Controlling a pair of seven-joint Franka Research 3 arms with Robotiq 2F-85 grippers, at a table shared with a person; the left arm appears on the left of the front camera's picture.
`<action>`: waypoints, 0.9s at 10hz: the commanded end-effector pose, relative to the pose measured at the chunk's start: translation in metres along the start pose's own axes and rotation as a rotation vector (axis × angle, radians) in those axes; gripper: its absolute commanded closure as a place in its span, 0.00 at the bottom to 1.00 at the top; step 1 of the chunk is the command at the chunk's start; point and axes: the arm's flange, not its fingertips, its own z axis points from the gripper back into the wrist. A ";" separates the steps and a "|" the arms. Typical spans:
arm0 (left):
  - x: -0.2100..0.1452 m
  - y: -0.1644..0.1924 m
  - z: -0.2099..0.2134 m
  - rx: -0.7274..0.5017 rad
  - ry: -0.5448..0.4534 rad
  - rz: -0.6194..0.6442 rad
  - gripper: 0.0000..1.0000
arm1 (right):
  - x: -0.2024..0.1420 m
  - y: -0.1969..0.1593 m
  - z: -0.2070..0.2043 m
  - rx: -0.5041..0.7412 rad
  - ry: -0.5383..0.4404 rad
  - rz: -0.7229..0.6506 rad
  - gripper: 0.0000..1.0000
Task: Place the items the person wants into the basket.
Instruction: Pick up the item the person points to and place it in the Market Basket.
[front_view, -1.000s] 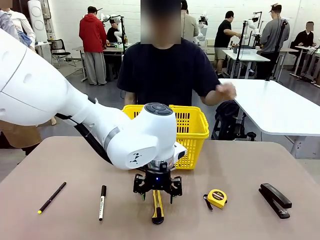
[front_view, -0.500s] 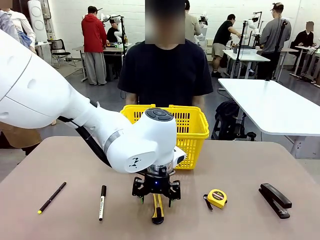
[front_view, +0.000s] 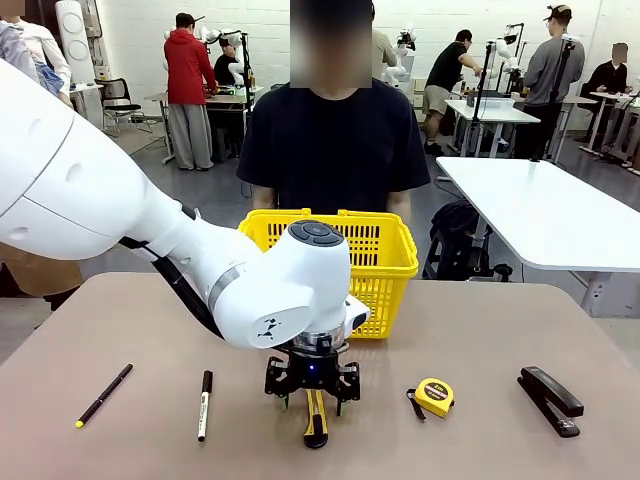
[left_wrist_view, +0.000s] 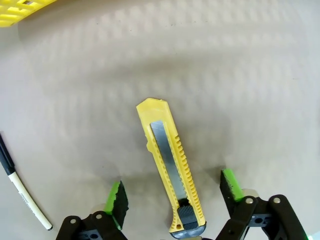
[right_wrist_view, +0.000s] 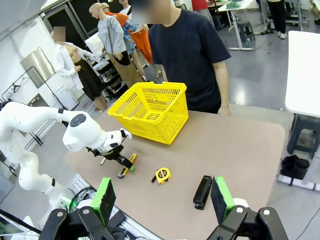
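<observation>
My left gripper (left_wrist_view: 173, 192) low over the table (left_wrist_view: 235, 75), jaws wide, green pads (left_wrist_view: 116, 198) either side of the utility knife (left_wrist_view: 165, 150), not touching it, knife at 6 o'clock from the basket (front_view: 388, 262), my right gripper (right_wrist_view: 162, 196) raised, jaws wide, empty.

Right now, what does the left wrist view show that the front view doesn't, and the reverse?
Left wrist view: the utility knife close up, its grey blade track plain, with the green pads of the left end effector on either side, apart from it. Front view: the person behind the basket, plus the black pen, tape measure and stapler. Shared: that knife, the white marker, part of the basket, the table.
</observation>
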 end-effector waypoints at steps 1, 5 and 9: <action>-0.001 -0.005 -0.004 -0.015 -0.043 -0.006 0.59 | -0.002 0.000 -0.002 0.024 -0.009 0.008 0.00; 0.000 -0.003 -0.001 -0.027 -0.048 -0.001 1.00 | -0.002 0.000 -0.002 0.024 -0.009 0.008 0.00; 0.000 -0.001 0.001 -0.028 -0.040 -0.001 1.00 | -0.002 0.000 -0.002 0.024 -0.009 0.008 0.00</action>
